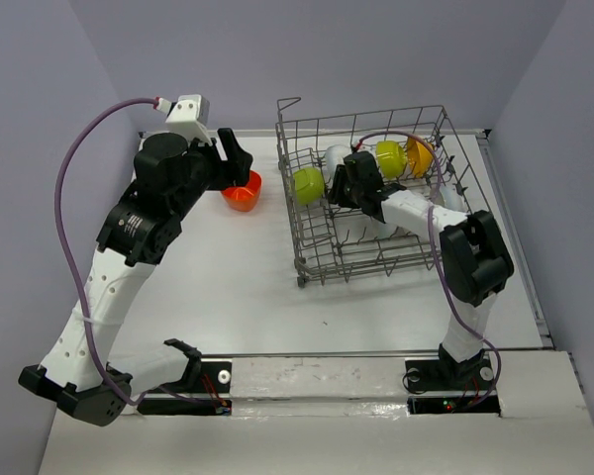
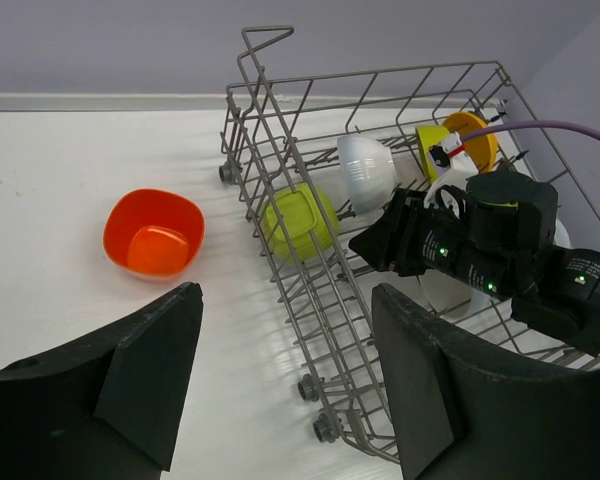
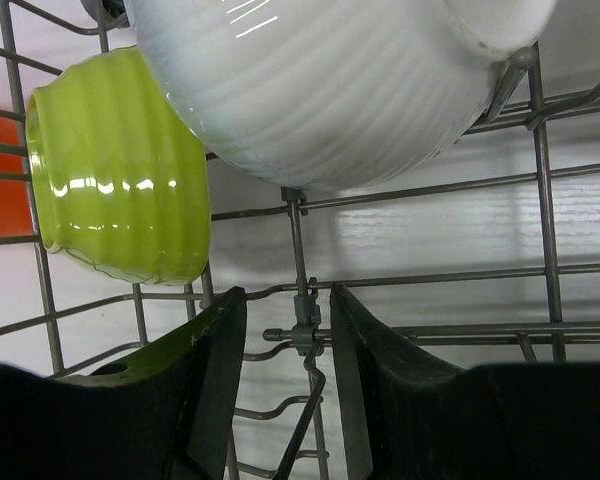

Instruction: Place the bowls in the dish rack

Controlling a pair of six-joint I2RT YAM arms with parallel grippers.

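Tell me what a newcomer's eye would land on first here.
The grey dish rack on the right of the table stands out, holding a lime green bowl, a white bowl and an orange-yellow bowl tipped on edge, with the open right pincer reaching in. Left of it, a lone red-orange bowl sits upright near the open left pincer.
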